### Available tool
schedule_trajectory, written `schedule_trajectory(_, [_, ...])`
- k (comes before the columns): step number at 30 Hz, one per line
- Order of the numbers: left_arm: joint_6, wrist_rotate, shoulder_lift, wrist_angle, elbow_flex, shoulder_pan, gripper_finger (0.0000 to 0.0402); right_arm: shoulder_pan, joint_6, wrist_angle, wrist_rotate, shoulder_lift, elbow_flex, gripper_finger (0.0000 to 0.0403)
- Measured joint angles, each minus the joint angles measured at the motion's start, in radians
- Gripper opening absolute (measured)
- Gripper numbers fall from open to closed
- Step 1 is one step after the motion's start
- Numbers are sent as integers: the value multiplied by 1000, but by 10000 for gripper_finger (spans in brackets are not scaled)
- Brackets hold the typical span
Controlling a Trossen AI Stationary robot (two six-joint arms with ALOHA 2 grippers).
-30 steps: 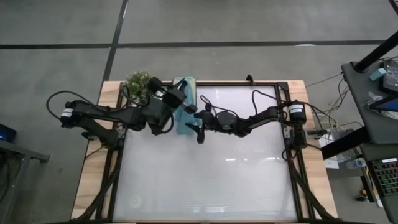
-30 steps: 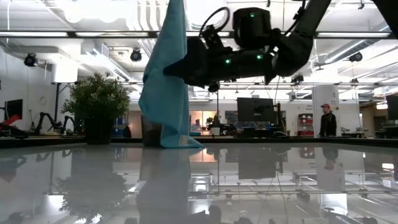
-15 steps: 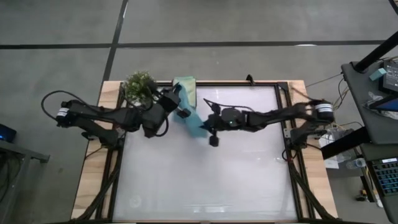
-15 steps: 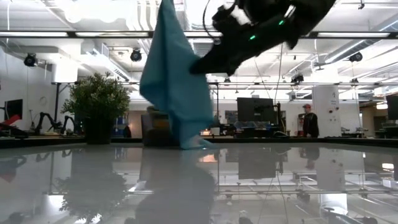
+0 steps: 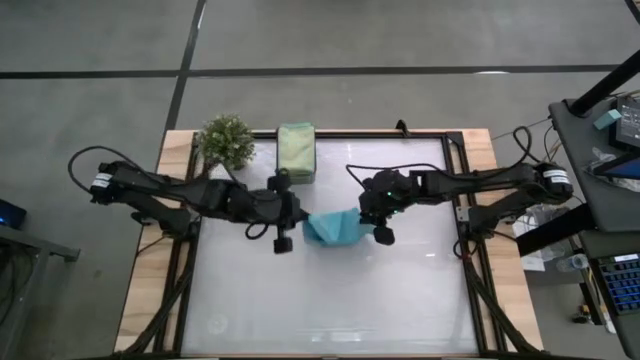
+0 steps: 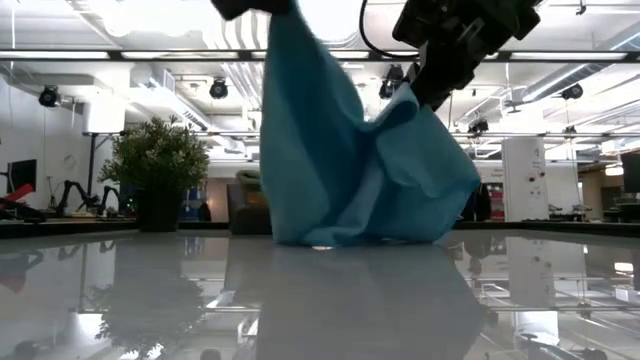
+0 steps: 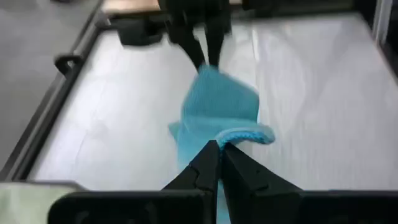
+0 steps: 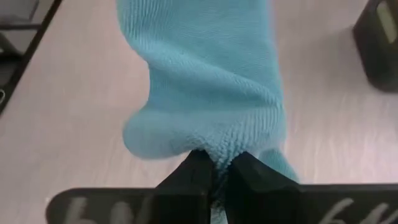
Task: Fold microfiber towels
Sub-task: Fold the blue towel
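- we see the glossy white table top [image 5: 330,290] in its dark frame filling the middle of the high view, with wooden boards along its sides.
- we see the two dark arms reaching in from either side and meeting near the middle of the table, a little toward its far edge.
- between them hangs the light blue microfiber towel [image 5: 333,229], a soft square cloth held up by two of its corners; in the low view its lower edge [image 6: 340,238] rests on the table while the rest drapes in loose folds.
- we find the left gripper [image 7: 217,151] pinched tight on one corner of the light blue towel, its two dark fingers pressed together on the hem.
- we find the right gripper [image 8: 214,167] likewise clamped on the opposite corner, with the knit bunched up between its fingers; in the high view it sits just beside the towel on the right.
- at the far edge of the table lies a folded stack of sage green microfiber towels [image 5: 296,150], well apart from the held one.
- just beside that stack, at the far left corner, stands the little green potted plant [image 5: 226,138], also seen in the low view [image 6: 160,165].
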Motion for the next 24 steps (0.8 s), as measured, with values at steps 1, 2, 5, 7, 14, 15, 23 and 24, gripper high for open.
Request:
schedule_trajectory(1, [0, -1, 3, -3, -13, -2, 0, -7, -5, -7, -1, 5, 0, 11])
schedule_trajectory(2, [-2, -8, 5, -8, -26, -2, 0, -19, -8, -11, -3, 9, -1, 15])
schedule_trajectory(5, [-52, -120, 5, -64, -52, 12, 0, -78, -3, -10, 12, 41, -1, 34])
schedule_trajectory(7, [-100, -223, 5, -76, -74, 24, 0, -132, 8, -11, 42, 72, -2, 54])
schedule_trajectory(14, [-184, -294, 17, -60, -145, 87, 0, -339, 12, -10, 81, 154, -2, 129])
schedule_trajectory(15, [-184, -294, 22, -61, -155, 94, 0, -359, 12, -10, 79, 158, -2, 136])
schedule_trajectory(23, [-183, -295, 54, -40, -190, 148, 0, -379, -22, -59, -94, 114, -8, 148])
schedule_trajectory(24, [-181, -295, 55, -39, -190, 152, 0, -361, -41, -55, -119, 109, -13, 147])
